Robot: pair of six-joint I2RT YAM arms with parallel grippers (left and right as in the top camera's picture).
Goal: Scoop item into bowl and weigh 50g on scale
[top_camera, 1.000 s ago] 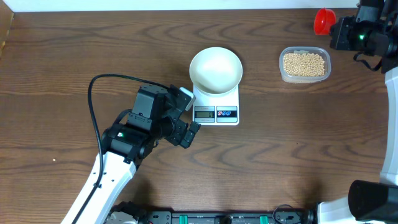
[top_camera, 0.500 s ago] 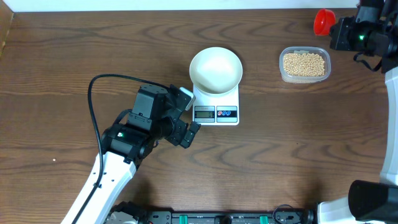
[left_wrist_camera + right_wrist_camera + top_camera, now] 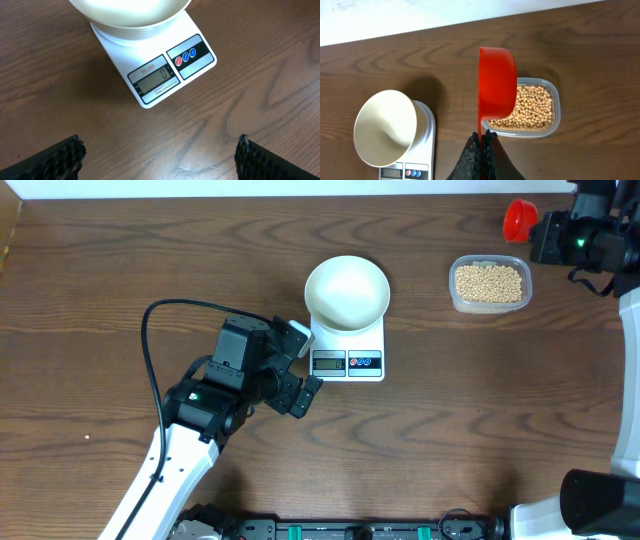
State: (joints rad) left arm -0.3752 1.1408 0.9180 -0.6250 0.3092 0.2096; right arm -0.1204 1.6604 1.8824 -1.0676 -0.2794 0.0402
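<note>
The white bowl (image 3: 346,293) stands on the white scale (image 3: 350,362), whose display reads 0 in the left wrist view. The bowl (image 3: 385,127) looks empty. Tan beans (image 3: 488,282) fill a clear tub (image 3: 455,298) to the right of the scale. My right gripper (image 3: 483,136) is shut on the thin handle of a red scoop (image 3: 497,85), held above the tub's far left edge. My left gripper (image 3: 159,150) stands open over bare wood just in front of the scale (image 3: 160,80), with nothing between its fingers.
The table's far edge meets a white wall just behind the scoop (image 3: 519,218). The left arm's black cable (image 3: 150,350) loops over the table on the left. Wooden tabletop (image 3: 480,440) lies around the scale and tub.
The red scoop in my right gripper has edged slightly toward the front. The left arm, bowl and scale have not moved.
</note>
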